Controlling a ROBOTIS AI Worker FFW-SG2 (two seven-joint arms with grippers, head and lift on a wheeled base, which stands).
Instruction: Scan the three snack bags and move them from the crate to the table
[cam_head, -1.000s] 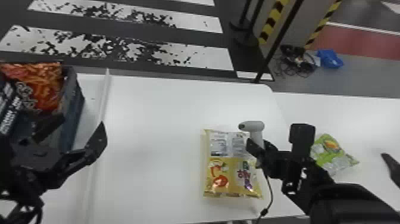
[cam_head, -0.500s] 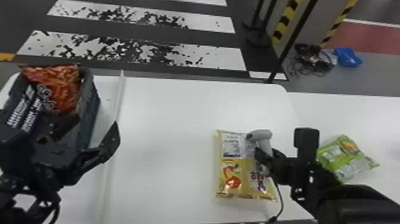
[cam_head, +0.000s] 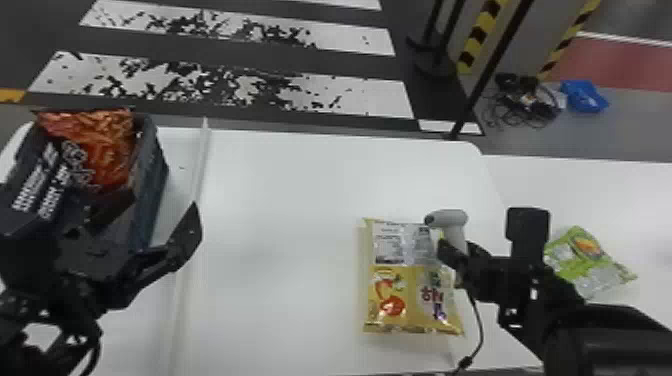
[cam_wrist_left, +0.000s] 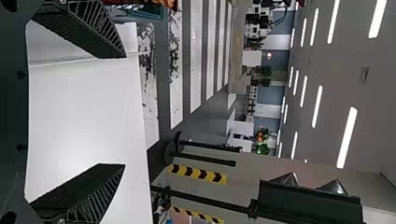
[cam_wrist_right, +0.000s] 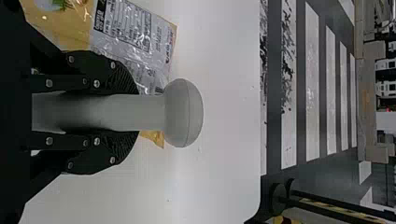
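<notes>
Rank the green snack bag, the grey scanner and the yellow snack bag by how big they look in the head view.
1. Yellow snack bag, clearly the largest
2. Green snack bag
3. Grey scanner, smallest, though its handle is partly hidden by the right gripper

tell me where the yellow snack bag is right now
In the head view, the yellow snack bag lies flat on the white table, right of centre, beside the gray handheld scanner at its upper right corner.
</notes>
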